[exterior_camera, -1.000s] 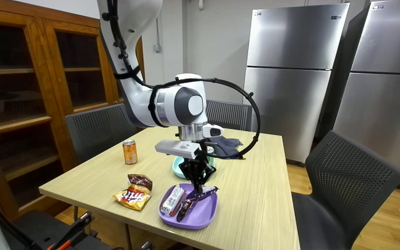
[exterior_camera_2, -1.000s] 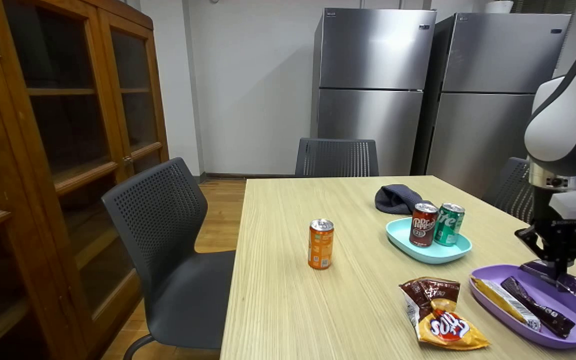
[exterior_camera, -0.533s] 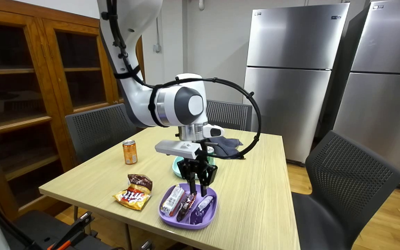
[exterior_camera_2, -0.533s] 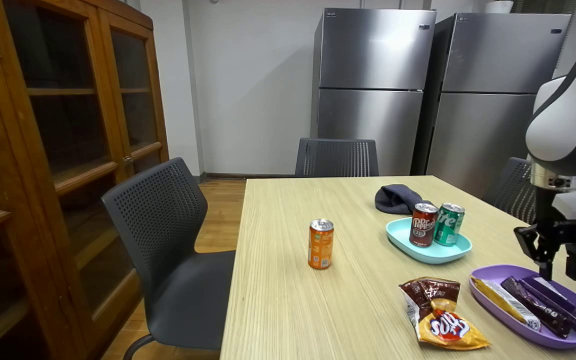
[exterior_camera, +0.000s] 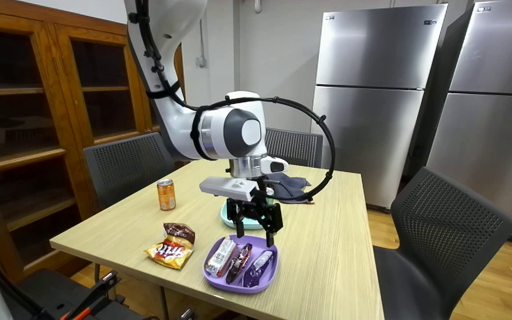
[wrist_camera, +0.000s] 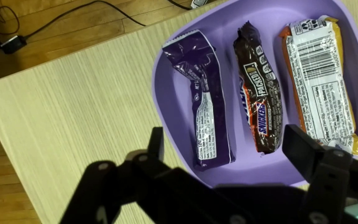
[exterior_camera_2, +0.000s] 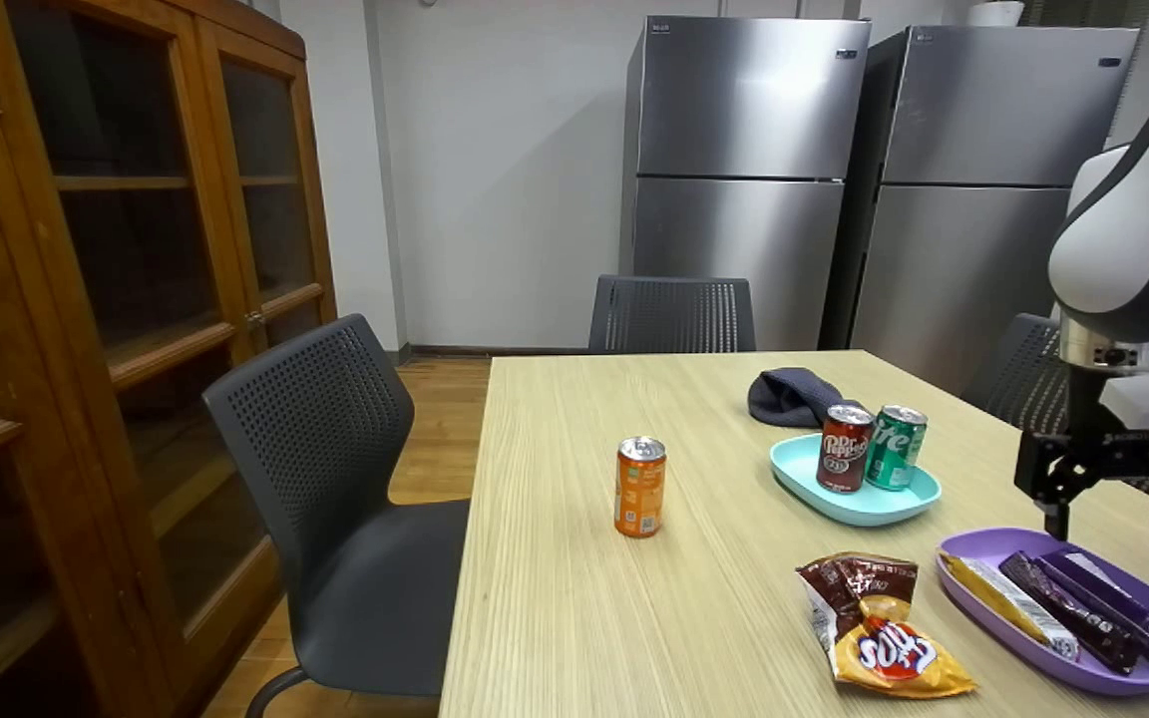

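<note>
My gripper stands wide open above the purple tray, with nothing between its fingers. In the tray lie three wrapped bars, side by side. The dark purple bar is at one side, a brown Snickers bar in the middle, and a white-and-yellow bar at the other side. Both exterior views show the gripper a little above the tray, clear of the bars. The purple bar lies nearly flat. In an exterior view the gripper hangs over the tray's far rim.
A chip bag lies beside the tray. An orange can stands alone on the table. Behind, a teal tray holds a Dr Pepper can and a green can. A dark cloth lies beyond; chairs surround the table.
The jaws have opened and let go of the purple bar, which dropped into the tray beside the Snickers bar. The gripper has since risen slightly.
</note>
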Action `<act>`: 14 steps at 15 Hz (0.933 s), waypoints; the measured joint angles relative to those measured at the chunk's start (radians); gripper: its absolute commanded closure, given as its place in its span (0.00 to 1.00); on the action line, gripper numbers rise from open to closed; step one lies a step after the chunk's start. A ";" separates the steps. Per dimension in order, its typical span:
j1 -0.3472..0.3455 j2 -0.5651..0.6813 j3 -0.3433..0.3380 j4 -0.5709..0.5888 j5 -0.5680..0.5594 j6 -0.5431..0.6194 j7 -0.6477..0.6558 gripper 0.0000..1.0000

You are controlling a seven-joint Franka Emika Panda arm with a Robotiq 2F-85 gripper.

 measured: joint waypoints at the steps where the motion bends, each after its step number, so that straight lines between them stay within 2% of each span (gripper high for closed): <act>1: 0.000 -0.001 0.000 0.000 0.000 0.000 0.000 0.02; 14: 0.001 -0.001 0.001 0.000 -0.011 0.008 0.000 0.00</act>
